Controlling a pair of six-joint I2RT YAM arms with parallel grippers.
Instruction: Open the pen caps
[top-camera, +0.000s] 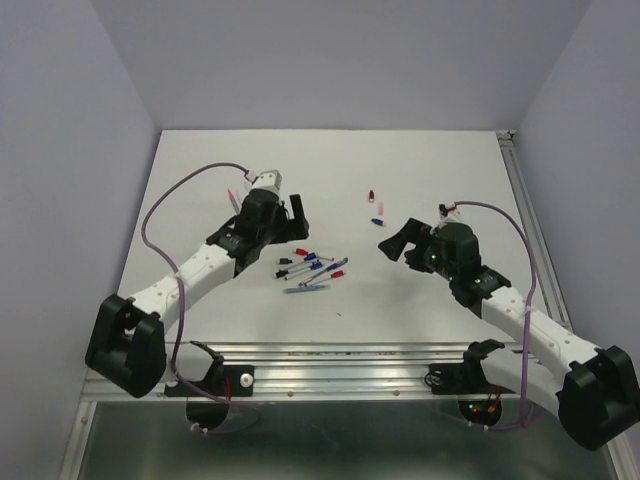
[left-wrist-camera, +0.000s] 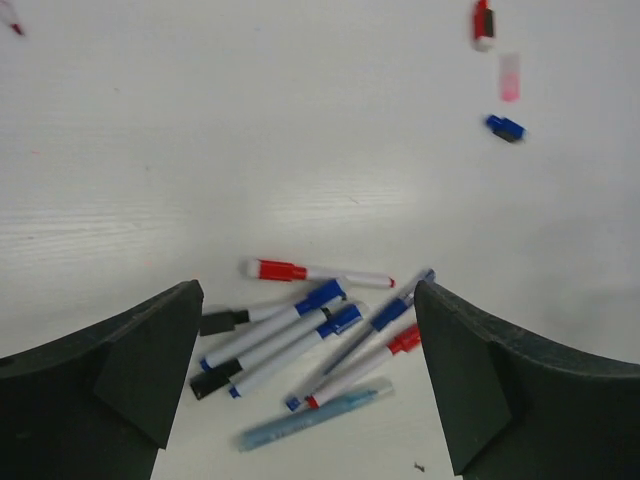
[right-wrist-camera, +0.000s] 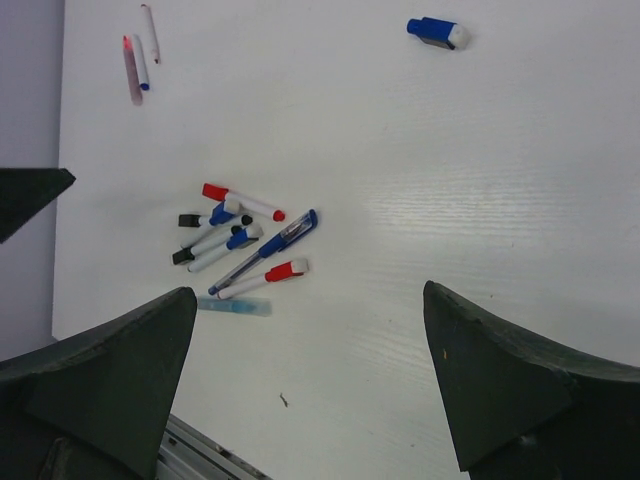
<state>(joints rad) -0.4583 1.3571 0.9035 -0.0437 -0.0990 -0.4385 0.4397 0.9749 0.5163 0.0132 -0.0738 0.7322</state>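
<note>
A pile of several capped pens (top-camera: 312, 268) lies mid-table, with red, blue and black caps. It shows in the left wrist view (left-wrist-camera: 310, 345) and the right wrist view (right-wrist-camera: 240, 245). Loose caps lie apart: a red one (top-camera: 371, 194) and a blue one (top-camera: 377, 221), also seen in the left wrist view as a red cap (left-wrist-camera: 483, 24) and a blue cap (left-wrist-camera: 505, 127). The blue cap (right-wrist-camera: 437, 32) also shows in the right wrist view. My left gripper (top-camera: 290, 218) is open and empty, just behind the pile. My right gripper (top-camera: 395, 243) is open and empty, right of the pile.
Three uncapped pens (top-camera: 233, 197) lie at the far left behind my left arm, also in the right wrist view (right-wrist-camera: 140, 55). A pale pink translucent piece (left-wrist-camera: 509, 77) lies between the loose caps. A metal rail (top-camera: 330, 355) runs along the near edge.
</note>
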